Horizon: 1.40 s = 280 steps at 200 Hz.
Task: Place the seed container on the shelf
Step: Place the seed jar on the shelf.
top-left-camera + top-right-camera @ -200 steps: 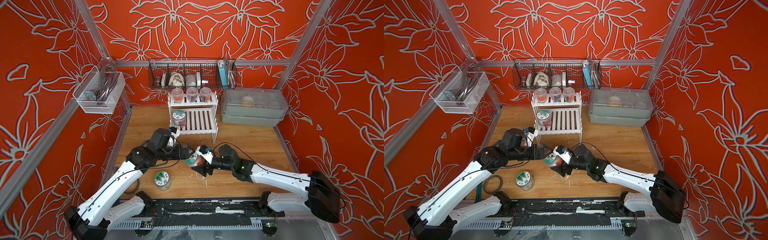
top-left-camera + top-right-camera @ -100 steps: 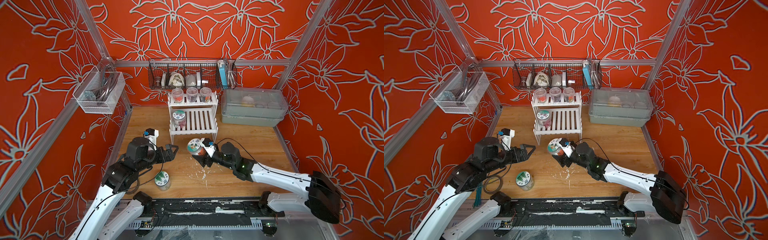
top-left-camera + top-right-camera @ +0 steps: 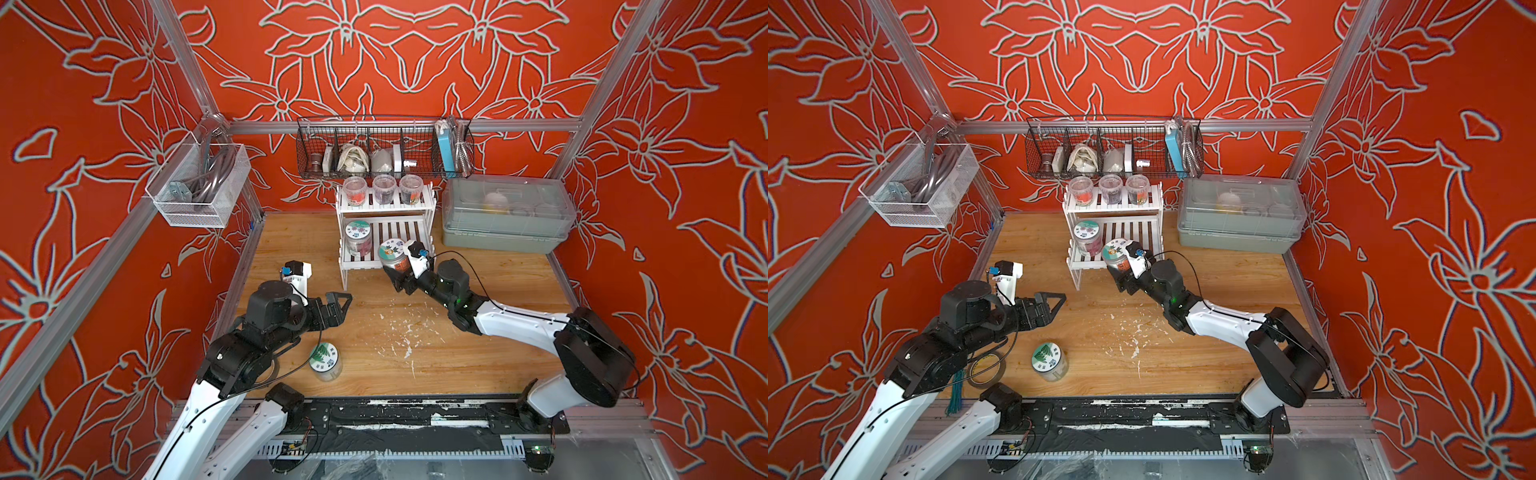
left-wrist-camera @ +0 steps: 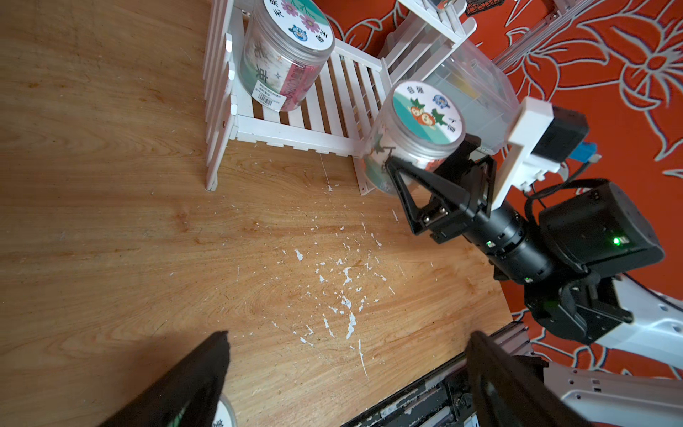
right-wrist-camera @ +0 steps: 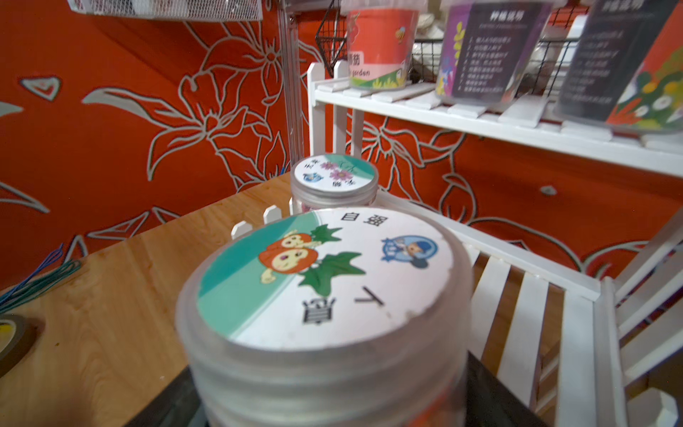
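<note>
The right pincer (image 3: 398, 270) grips the jar (image 3: 390, 251) by its body, upright, at the front corner of the shelf's (image 3: 401, 230) lower tier, near another jar (image 3: 358, 239) standing there. The left pincer (image 3: 341, 306) hangs wide open and empty above the tabletop (image 3: 478, 357).

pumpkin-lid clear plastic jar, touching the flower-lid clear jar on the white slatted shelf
Apart: left wrist view shows bare shelf slats between pumpkin-lid jar and flower-lid jar.
</note>
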Each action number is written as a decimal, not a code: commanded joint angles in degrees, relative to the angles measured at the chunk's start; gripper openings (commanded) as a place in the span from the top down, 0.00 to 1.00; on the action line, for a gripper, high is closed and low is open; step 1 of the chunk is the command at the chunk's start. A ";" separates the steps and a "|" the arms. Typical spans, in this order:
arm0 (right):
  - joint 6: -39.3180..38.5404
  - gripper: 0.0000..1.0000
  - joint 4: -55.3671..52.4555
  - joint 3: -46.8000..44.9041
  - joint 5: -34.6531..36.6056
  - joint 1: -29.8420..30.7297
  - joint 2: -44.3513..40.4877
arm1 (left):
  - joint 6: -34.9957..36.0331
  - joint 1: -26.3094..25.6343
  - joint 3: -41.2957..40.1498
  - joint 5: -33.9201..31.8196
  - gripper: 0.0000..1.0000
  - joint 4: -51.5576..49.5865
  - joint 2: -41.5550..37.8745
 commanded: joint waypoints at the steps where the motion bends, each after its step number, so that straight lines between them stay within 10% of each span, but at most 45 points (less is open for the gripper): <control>1: 1.68 0.34 8.84 3.03 -1.22 -1.48 1.69 | 1.50 0.32 0.41 -0.95 0.01 -0.60 -0.57; 280: 6.06 0.33 28.80 11.79 0.91 -4.54 25.72 | 1.81 0.31 -2.12 -1.47 0.01 -0.64 -3.79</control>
